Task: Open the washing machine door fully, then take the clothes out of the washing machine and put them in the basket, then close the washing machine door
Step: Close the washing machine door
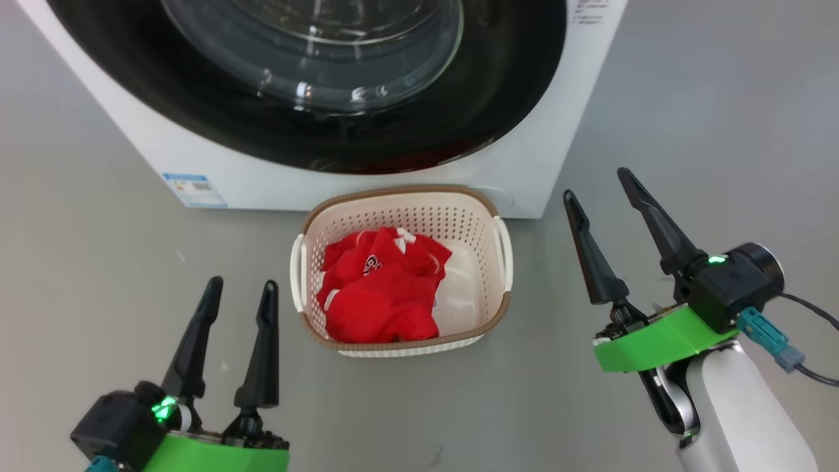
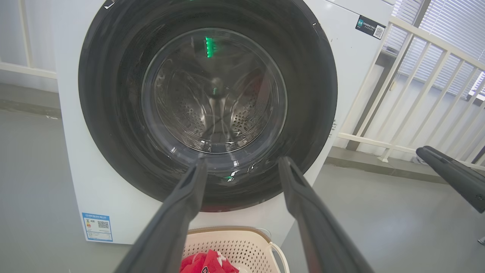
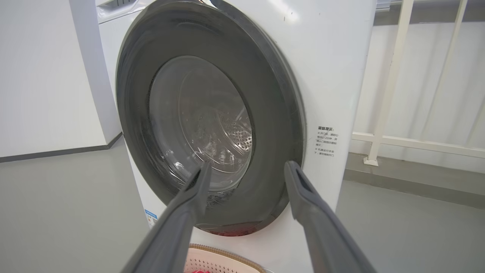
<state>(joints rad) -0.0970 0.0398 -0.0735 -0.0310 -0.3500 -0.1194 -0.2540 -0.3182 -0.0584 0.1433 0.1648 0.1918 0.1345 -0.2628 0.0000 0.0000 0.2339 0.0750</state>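
The clothes [image 1: 380, 295] lie heaped in the basket [image 1: 400, 192], set just before the washing machine [image 1: 262, 177], likely for a short drop. The washing machine door [image 1: 511, 98] looks shut. The left hand [image 1: 241, 285] and right hand [image 1: 596, 183] flank the basket, fingers spread, empty.

Washing machine door [image 2: 113, 113] shut flat, blocks the drum [image 2: 197, 117]. Basket [image 1: 400, 191] on floor [image 1: 98, 275] just before it, top open; clothes [image 1: 380, 295] fill its left, right part bare. Open floor both sides. Railing [image 2: 416, 76] off right.
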